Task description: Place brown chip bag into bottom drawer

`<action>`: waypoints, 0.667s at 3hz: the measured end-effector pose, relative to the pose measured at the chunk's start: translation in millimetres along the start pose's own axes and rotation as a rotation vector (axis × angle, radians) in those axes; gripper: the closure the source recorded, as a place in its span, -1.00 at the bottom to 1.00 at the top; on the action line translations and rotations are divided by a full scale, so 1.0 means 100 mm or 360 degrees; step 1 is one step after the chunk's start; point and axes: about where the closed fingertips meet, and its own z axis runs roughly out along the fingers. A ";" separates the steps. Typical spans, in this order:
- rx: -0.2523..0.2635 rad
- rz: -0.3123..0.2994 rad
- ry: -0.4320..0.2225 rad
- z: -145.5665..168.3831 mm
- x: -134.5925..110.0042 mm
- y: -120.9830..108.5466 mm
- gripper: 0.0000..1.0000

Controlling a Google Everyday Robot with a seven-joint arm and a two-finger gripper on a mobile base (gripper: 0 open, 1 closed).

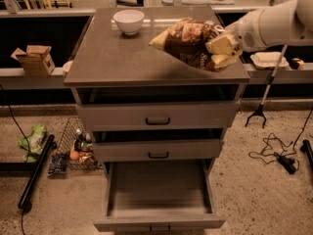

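The brown chip bag (pixel 188 43) is glossy dark brown with pale yellow ends. It hangs tilted above the right part of the cabinet top (pixel 107 58), clear of the surface. My gripper (pixel 222 50) comes in from the right on a white arm and is shut on the bag's right end. The bottom drawer (pixel 159 192) is pulled out below, a deep grey tray with nothing inside. Its flat front (pixel 159 224) sits at the picture's lower edge.
A white bowl (pixel 128 21) stands at the back left of the cabinet top. Two upper drawers (pixel 157 117) with black loop handles are shut. A wire basket (pixel 73 148), a green packet (pixel 32 138) and a black pole lie on the floor at left. Cables lie at right.
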 end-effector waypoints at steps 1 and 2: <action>-0.0106 -0.0132 -0.0075 -0.32 0.07 0.58 1.00; -0.0204 -0.0218 -0.0089 -0.55 0.43 1.08 1.00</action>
